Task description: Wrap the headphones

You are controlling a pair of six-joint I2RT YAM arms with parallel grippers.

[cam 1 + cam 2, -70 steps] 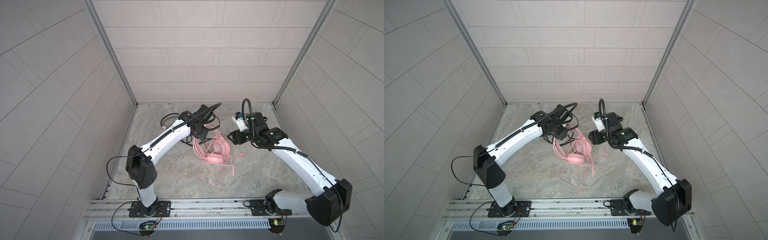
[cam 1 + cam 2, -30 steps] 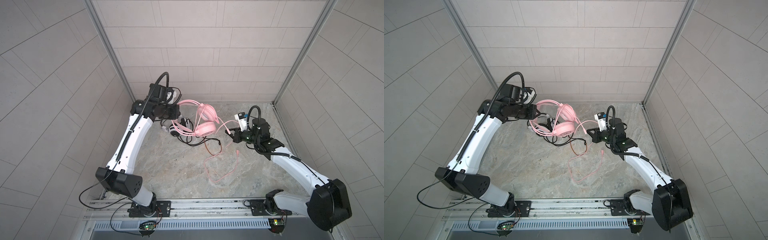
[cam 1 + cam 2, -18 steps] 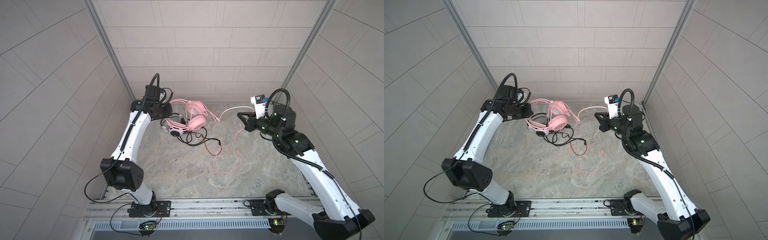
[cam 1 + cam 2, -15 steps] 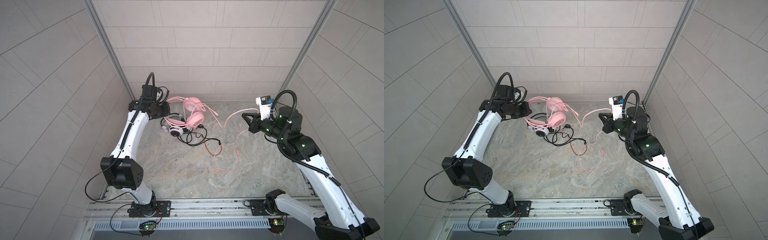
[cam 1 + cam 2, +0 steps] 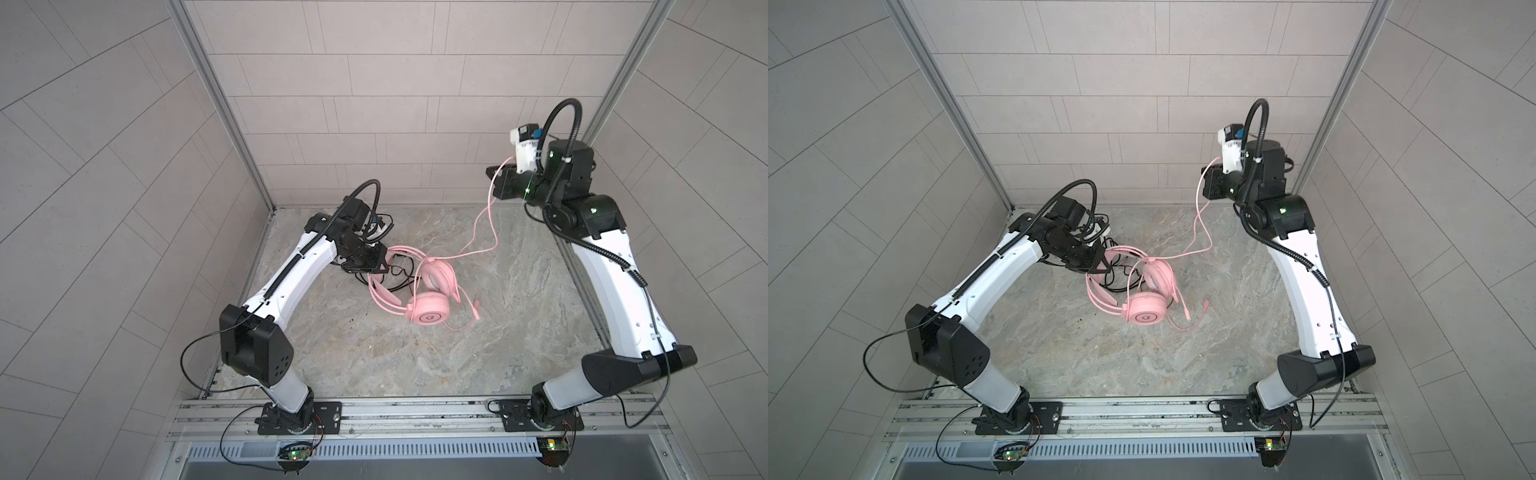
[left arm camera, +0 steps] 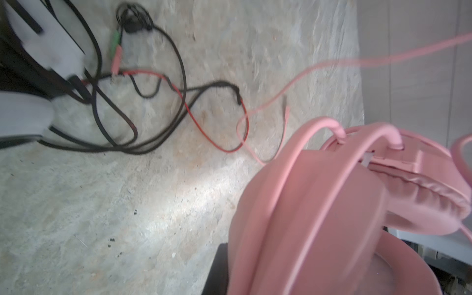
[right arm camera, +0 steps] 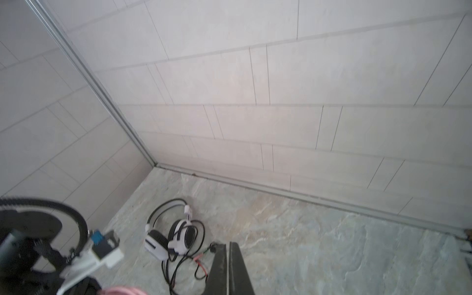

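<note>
- The left pincer (image 5: pixel 379 266) is clamped on the headband of the pink headphones (image 5: pixel 430 316). The band arcs out from its tip, and the lower cup, just beyond, hangs above the floor (image 5: pixel 415 365).
- The right pincer (image 5: pixel 493 176) is raised high, its fingers pressed together in the right wrist view. In both top views the pink cable (image 5: pixel 484 216) runs up to its tip, so I judge it pinched on that cable.
- From there the cable drops in loose curves to the pink headset, well below and across from the right pincer; its plug end lies on the floor beside the lower cup.
- The white-and-black headphones (image 7: pixel 176 235) sit behind the left pincer, and their black cable (image 6: pixel 178 63) trails under the pink band.
- Step in hand: drawing the pink cable out before winding, with 0 turns on yet.
- The next move calls for the left pincer to hold firm while the right carries the cable round the headset, clear of the black cable.
- Against 0.5 s ago, the left pincer has brought the headset down and toward the middle, and the right has climbed.
</note>
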